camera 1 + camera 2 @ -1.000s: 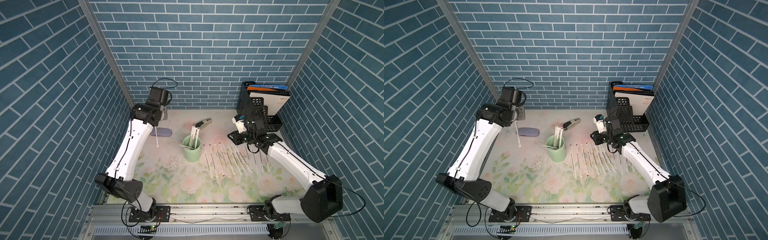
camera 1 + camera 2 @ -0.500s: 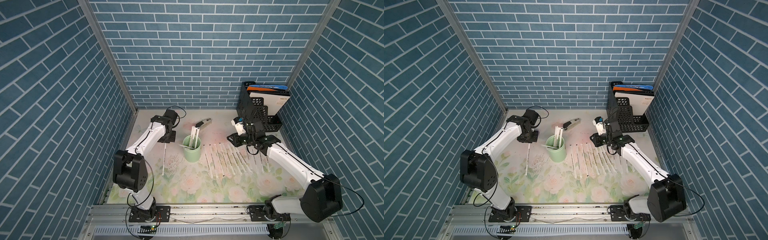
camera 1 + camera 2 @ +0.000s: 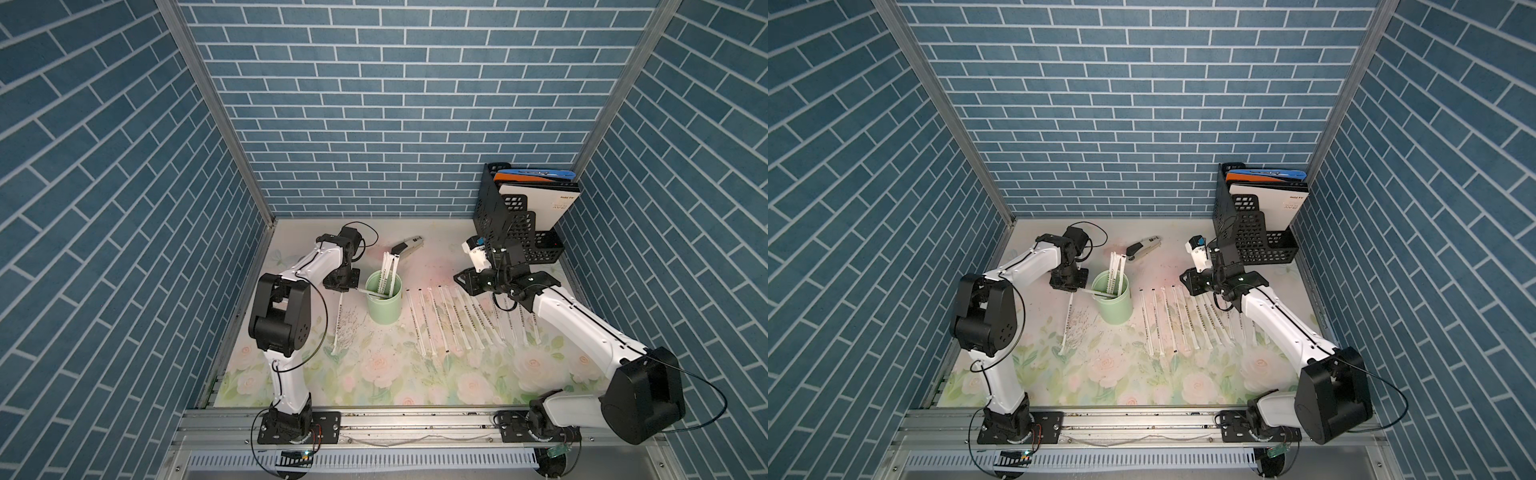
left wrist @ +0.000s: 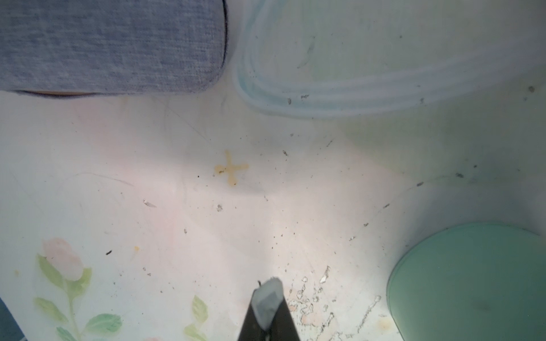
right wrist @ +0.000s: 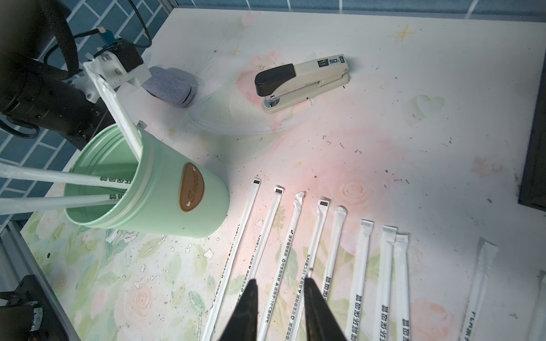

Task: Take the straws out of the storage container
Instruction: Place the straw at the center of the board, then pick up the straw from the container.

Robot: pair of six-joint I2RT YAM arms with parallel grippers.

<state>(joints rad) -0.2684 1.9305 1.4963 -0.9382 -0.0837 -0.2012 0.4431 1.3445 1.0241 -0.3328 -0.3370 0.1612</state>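
On the flowered bench [image 3: 374, 374] the green cup [image 3: 384, 305] is stood upright, a few straws [image 3: 388, 270] leaning in it. A row is laid out just beside it, and one lies apart on its other side. The left tool [image 4: 267, 295] is seen closed, low beside the cup; whether that lone straw's end is pinched cannot be told. The right tool [image 5: 279, 283] is held partly open and empty above the row. The next straw should be lifted straight up, so the cup is not tipped.
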